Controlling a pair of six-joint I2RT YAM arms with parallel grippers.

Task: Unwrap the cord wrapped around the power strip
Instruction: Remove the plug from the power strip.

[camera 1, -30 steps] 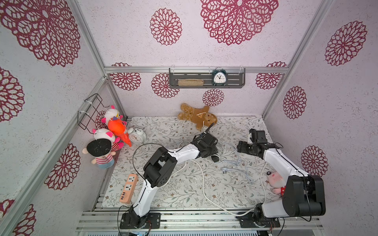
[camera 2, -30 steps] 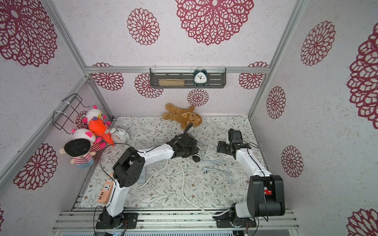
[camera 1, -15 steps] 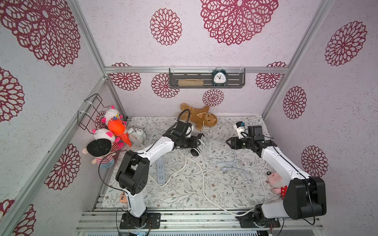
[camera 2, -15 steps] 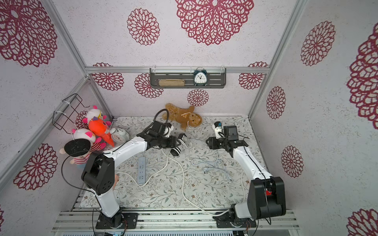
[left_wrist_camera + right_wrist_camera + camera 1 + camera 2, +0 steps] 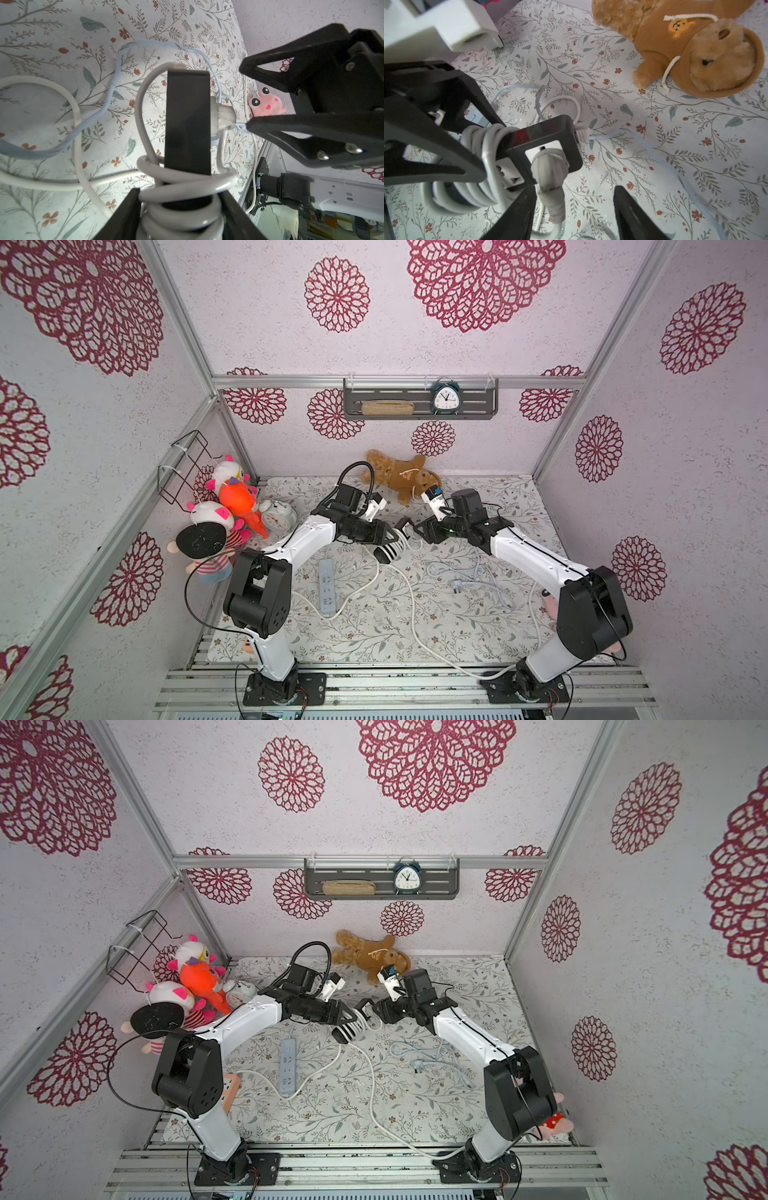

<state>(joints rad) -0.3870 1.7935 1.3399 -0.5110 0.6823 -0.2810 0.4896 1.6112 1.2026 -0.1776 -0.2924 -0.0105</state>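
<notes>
Your left fingers (image 5: 121, 218) are clenched on the power strip (image 5: 187, 116) across its coiled half, holding it off the desk (image 5: 374, 639). Its long axis runs straight out from those fingers, bare end outermost. The cord (image 5: 182, 188) leaves that end and loops back into the coils. What looks like its plug (image 5: 223, 116) juts sideways from the socket face. Your right fingers (image 5: 291, 128) stand spread, gripping nothing, one tip just beside the plug. That arm is nearer, so I'd take the plug there.
</notes>
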